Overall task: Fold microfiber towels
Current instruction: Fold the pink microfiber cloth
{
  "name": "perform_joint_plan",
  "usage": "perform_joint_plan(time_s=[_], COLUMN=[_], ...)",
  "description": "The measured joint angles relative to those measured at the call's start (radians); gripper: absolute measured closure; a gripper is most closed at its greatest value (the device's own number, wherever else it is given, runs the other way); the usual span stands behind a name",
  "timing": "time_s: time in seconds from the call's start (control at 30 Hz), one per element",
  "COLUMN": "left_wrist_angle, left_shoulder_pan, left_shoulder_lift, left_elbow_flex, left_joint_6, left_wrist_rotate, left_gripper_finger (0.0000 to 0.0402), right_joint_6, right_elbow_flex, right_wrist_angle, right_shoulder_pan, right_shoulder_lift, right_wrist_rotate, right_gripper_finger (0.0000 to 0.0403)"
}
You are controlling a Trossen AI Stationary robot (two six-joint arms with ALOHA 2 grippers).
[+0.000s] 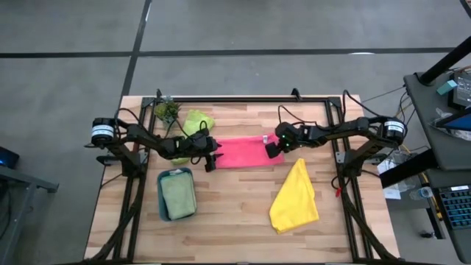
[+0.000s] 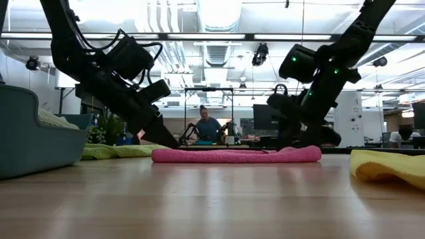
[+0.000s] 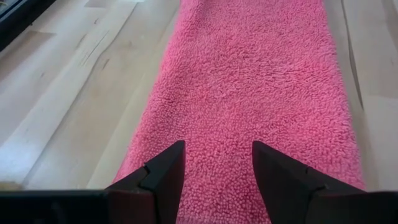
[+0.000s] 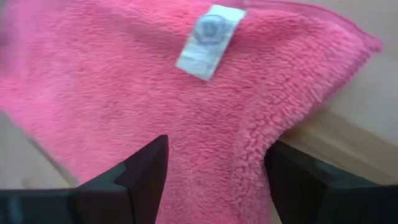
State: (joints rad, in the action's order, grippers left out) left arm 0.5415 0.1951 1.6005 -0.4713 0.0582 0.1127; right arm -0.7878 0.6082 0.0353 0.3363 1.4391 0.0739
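The left gripper (image 1: 212,160) is seen at one short end of the pink towel (image 1: 241,152), its two dark fingers (image 3: 163,178) spread apart over the pile with nothing clamped between them. The right gripper (image 1: 272,149) is positioned at the opposite end of the pink towel, its fingers (image 4: 144,168) also held wide over the cloth, close to a small white care label (image 4: 209,41) sewn near the towel's edge.

The pink towel is laid as a long, narrow strip near the middle of the wooden table (image 1: 235,228), stretched between the two grippers. From table height it is seen as a low, thick band, so it seems to be folded over on itself.

A yellow towel (image 1: 295,197) is spread loosely on the table, near the pink towel's right-gripper end and towards the front edge. A lime green towel (image 1: 196,121) is bunched just behind the pink towel's left-gripper end, and a small potted plant (image 1: 167,110) is placed beside that cloth, at the table's back edge. A teal plastic tray (image 1: 163,199) is set in front of the pink towel's left-gripper end, with a pale sage green towel (image 1: 179,196) lying folded inside it.

A seated person (image 2: 208,125) is visible in the room far beyond the pink towel.
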Motion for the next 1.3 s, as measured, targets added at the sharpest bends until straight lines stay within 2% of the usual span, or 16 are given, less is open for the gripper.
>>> perform_joint_plan(time_s=[0.17,0.3,0.7,0.93,1.03,1.17,1.3], left_wrist_angle=[0.0,0.001,-0.001,-0.111,-0.197,-0.276,-0.212], left_shoulder_pan=[0.0,0.0,0.0,0.0,0.0,0.0,0.0], left_shoulder_lift=[0.0,0.0,-0.002,-0.104,-0.152,-0.186,-0.156], left_elbow_flex=[0.0,0.0,-0.001,-0.002,-0.002,0.0,0.003], left_joint_6=[0.0,0.0,0.0,0.001,0.002,0.008,0.007], left_wrist_rotate=[0.0,0.0,0.001,0.016,0.016,0.015,-0.01], left_gripper_finger=[0.0231,0.0231,0.0231,0.0231,0.0231,0.0231,0.0231], right_joint_6=[-0.026,-0.038,-0.029,-0.022,-0.022,-0.024,-0.049], right_elbow_flex=[-0.025,-0.049,-0.067,-0.067,-0.067,-0.045,-0.011], right_wrist_angle=[-0.08,-0.132,-0.17,-0.1,-0.026,0.138,0.259], right_shoulder_pan=[0.0,0.0,-0.004,-0.005,-0.005,-0.005,-0.005], right_shoulder_lift=[0.001,0.004,0.005,-0.058,-0.12,-0.221,-0.294], right_wrist_rotate=[0.008,0.005,-0.048,-0.048,-0.056,-0.124,-0.185], right_gripper_finger=[0.0173,0.0199,0.0385,0.0393,0.0393,0.0394,0.0394])
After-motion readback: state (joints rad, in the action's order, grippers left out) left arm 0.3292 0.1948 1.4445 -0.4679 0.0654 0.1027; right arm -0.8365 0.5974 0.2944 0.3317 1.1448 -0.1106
